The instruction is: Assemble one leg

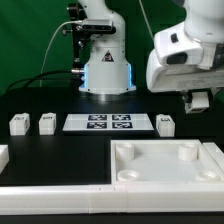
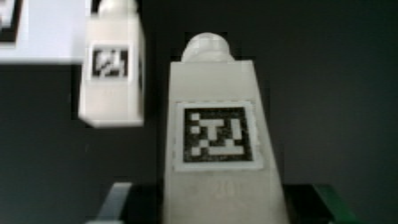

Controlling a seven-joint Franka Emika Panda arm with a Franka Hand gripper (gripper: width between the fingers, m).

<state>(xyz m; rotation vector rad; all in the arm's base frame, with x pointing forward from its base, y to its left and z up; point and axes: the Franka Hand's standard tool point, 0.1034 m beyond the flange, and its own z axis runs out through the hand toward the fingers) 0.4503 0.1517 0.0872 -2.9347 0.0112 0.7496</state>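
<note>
In the wrist view a white leg with a black-and-white tag on its face stands between my fingers, which press on both its sides. My gripper is shut on it. In the exterior view the gripper hangs above the table at the exterior view's right, behind the large white panel; the held leg is hard to make out there. Another leg lies on the table close by, also seen in the wrist view. Two more legs lie at the exterior view's left.
The marker board lies between the legs in front of the robot base; its corner shows in the wrist view. A white part's edge shows at the exterior view's left. The front edge is a white rail.
</note>
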